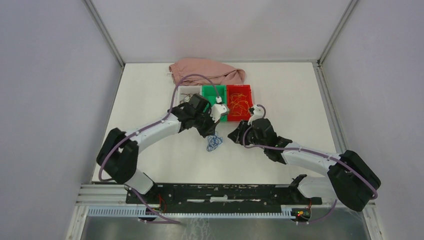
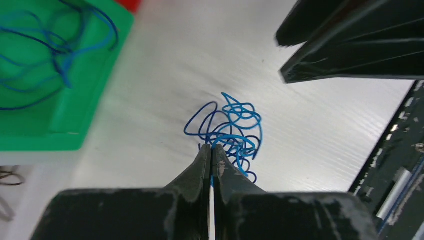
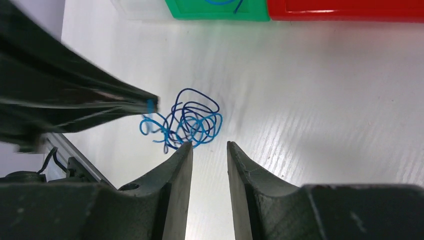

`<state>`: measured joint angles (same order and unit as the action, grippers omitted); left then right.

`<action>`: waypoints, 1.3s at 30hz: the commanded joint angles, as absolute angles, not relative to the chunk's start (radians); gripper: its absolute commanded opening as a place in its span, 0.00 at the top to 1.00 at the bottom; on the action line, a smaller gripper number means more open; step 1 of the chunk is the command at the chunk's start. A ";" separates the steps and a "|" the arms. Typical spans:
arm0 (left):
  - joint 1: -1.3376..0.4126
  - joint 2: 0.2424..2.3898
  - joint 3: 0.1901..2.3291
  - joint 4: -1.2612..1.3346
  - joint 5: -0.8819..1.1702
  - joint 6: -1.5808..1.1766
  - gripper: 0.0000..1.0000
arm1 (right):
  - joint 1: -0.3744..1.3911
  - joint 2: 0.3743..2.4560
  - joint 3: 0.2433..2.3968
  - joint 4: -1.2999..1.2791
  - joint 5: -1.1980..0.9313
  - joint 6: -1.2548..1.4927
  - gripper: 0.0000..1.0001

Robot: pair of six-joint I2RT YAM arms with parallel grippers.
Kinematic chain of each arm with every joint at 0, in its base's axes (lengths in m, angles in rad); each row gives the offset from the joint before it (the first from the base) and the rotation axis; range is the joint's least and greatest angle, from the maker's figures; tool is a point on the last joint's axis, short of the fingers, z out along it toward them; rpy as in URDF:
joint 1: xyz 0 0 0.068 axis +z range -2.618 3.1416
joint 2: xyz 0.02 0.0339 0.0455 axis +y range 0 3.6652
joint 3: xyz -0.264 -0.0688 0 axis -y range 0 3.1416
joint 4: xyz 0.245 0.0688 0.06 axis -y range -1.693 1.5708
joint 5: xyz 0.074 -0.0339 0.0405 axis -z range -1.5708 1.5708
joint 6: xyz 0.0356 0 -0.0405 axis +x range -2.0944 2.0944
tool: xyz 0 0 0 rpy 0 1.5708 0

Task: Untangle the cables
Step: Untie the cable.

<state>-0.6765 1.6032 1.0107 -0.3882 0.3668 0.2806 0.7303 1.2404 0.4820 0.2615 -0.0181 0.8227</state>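
White table (image 1: pixel 150 100), walled on three sides, seen from above. Left arm (image 1: pixel 150 131) and right arm (image 1: pixel 310 156) both reach toward its middle. A pink cloth (image 1: pixel 207 70) lies at the far edge. In front of it stand a white bin (image 1: pixel 187 90), a green bin (image 1: pixel 210 88) and a red bin (image 1: pixel 239 86), touching in a row; the green one holds blue wires (image 2: pixel 45 55), the red one yellow-orange wires (image 1: pixel 240 103). Left gripper (image 2: pixel 211 148): jaws pressed together, a blue strand pinched at the tips. Right gripper (image 3: pixel 210 145): jaws spread, empty, just beside the bundle. The blue cables (image 1: pixel 215 142), a curly tangle, hang from the left gripper's tips above the bare table between the two grippers, near the bins.
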 commanded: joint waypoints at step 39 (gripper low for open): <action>-0.769 0.878 1.027 -0.427 0.336 0.719 0.97 | 0.814 1.144 0.710 0.509 -0.272 0.863 0.38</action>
<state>-0.7620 0.8967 1.0386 -0.5789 0.2867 0.6468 0.8108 1.1152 0.6567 0.4046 -0.2058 0.8139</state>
